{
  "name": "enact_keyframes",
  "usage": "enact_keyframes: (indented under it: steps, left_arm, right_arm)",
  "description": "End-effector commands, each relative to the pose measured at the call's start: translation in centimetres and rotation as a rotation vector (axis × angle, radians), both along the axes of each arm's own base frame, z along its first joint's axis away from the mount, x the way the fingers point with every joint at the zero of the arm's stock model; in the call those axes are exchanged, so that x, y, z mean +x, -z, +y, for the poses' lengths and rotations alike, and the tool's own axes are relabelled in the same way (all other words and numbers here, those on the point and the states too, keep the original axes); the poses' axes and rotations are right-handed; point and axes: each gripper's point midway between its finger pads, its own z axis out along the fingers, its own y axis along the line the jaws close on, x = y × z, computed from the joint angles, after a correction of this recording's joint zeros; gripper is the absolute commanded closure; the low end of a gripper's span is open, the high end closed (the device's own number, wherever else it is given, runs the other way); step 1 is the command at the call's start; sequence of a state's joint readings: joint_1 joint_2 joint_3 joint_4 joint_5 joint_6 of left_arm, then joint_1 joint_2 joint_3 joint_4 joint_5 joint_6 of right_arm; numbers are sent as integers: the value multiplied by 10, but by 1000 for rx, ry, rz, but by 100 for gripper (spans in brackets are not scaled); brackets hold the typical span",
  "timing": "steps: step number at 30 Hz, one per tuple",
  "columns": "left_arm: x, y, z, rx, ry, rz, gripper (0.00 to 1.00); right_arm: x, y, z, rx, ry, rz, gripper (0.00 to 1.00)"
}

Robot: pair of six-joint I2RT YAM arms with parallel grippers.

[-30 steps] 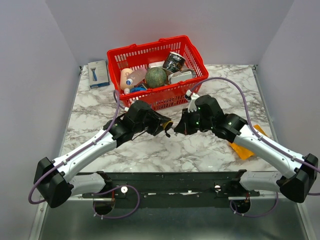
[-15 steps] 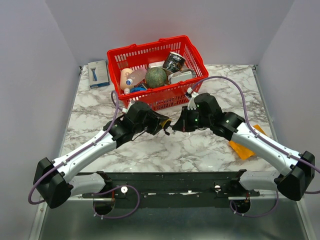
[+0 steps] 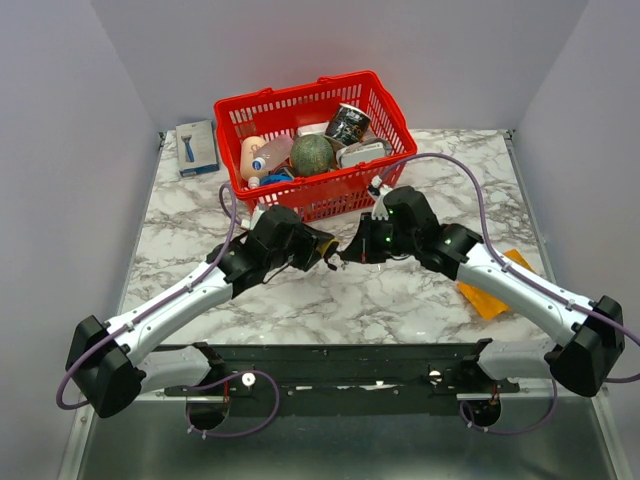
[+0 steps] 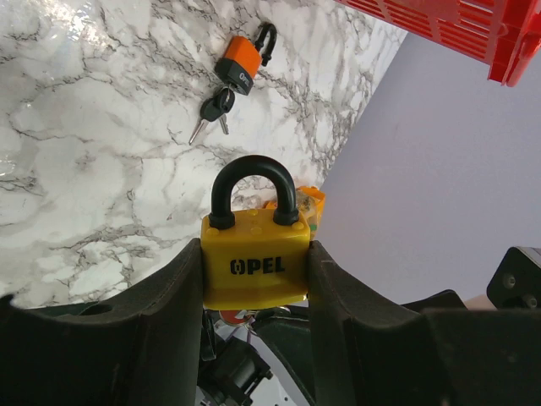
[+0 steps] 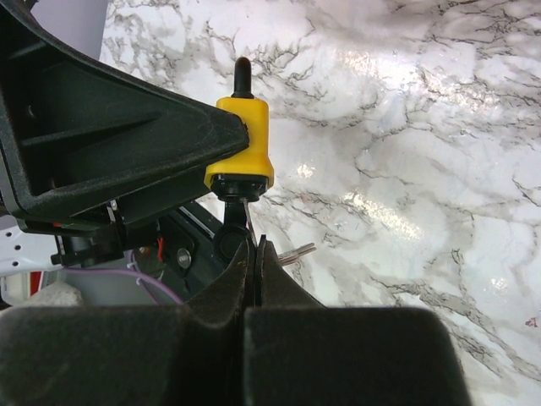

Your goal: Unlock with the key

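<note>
the yellow padlock (image 4: 254,262) is held above the bench (image 4: 101,169), clamped by its sides in the left hand (image 4: 255,254). in both wrist views its long axis runs from 6 to 12 o'clock, with the black shackle toward 12 and the keyway toward 6. the right hand (image 5: 254,254) is pinched together on the key (image 5: 245,211), whose thin blade points to 12 at the keyway. the key's head is hidden between the fingers, and how deep the blade sits cannot be told. from overhead the padlock is mostly hidden between the hands, at 6 o'clock of the red basket (image 3: 320,192).
</note>
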State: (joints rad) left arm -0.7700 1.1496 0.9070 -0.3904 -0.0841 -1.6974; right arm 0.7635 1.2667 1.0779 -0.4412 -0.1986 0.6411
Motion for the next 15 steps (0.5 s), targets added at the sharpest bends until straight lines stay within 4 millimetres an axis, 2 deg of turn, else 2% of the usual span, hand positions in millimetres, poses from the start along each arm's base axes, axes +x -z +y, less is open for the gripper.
enact_keyframes:
  steps: [1, 7, 15]
  left_arm:
    - [-18, -40, -20, -154, 88, -42, 100]
    - [-20, -40, -18, -170, 81, -42, 100]
    - [-19, -41, -13, -188, 49, -49, 100]
  right_arm:
    - [25, 2, 5, 30, 75, -35, 99]
    - [26, 6, 9, 50, 82, -5, 99]
    - [29, 9, 2, 93, 142, 31, 99]
